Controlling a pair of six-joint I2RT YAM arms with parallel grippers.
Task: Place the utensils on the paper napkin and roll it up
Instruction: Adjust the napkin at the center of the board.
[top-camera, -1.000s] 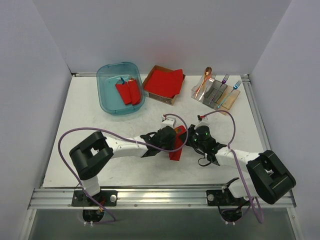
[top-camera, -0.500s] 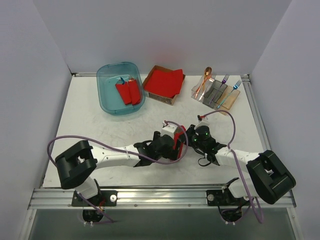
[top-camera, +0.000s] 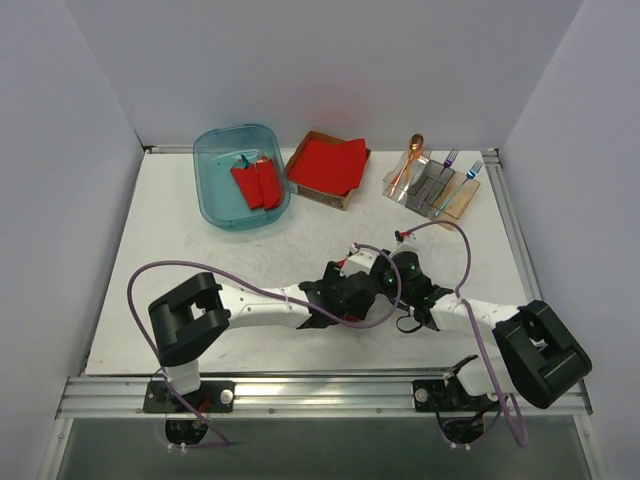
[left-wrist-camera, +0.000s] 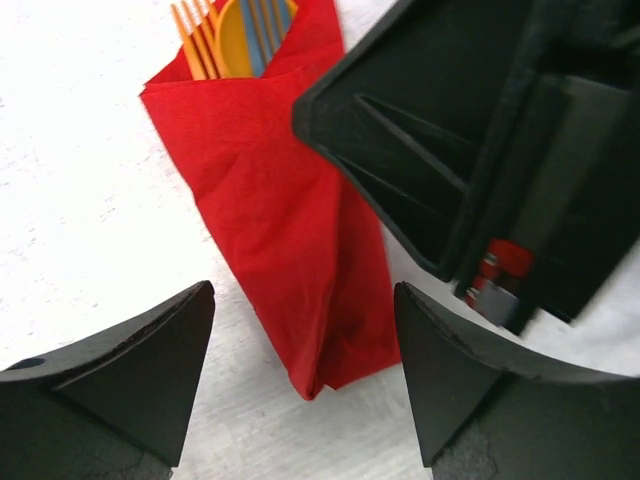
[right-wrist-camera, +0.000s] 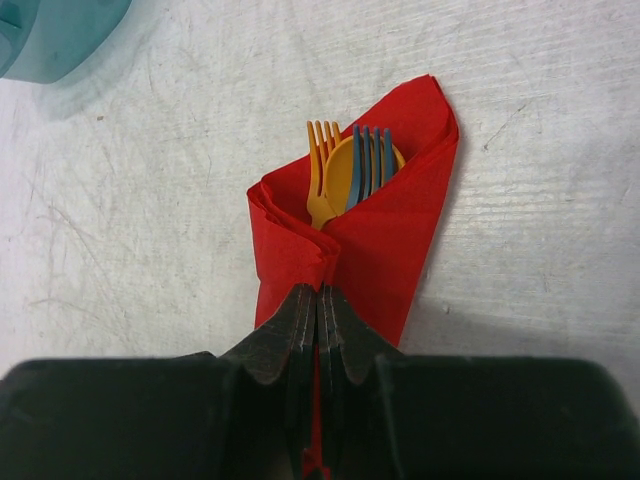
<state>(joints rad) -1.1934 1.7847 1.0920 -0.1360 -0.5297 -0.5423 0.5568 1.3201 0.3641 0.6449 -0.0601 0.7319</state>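
The red paper napkin (right-wrist-camera: 395, 235) lies folded into a narrow bundle around the utensils. An orange fork (right-wrist-camera: 319, 175), a yellow spoon (right-wrist-camera: 343, 178) and a blue fork (right-wrist-camera: 373, 158) stick out of its top. My right gripper (right-wrist-camera: 320, 296) is shut on the napkin's lower fold. In the left wrist view the napkin (left-wrist-camera: 285, 220) lies on the table with my left gripper (left-wrist-camera: 302, 300) open, one finger on each side of its lower end, not touching it. In the top view both grippers meet mid-table and hide the bundle.
A blue bin (top-camera: 214, 190) at the back left holds red rolled bundles (top-camera: 257, 182). Beside it a cardboard box carries a red napkin stack (top-camera: 328, 165). A clear holder (top-camera: 432, 190) at the back right has more cutlery (top-camera: 412, 158).
My left gripper has opened and let go of the napkin. It has shifted slightly, over the bundle and close to the right gripper. The right gripper has stayed shut on the napkin.
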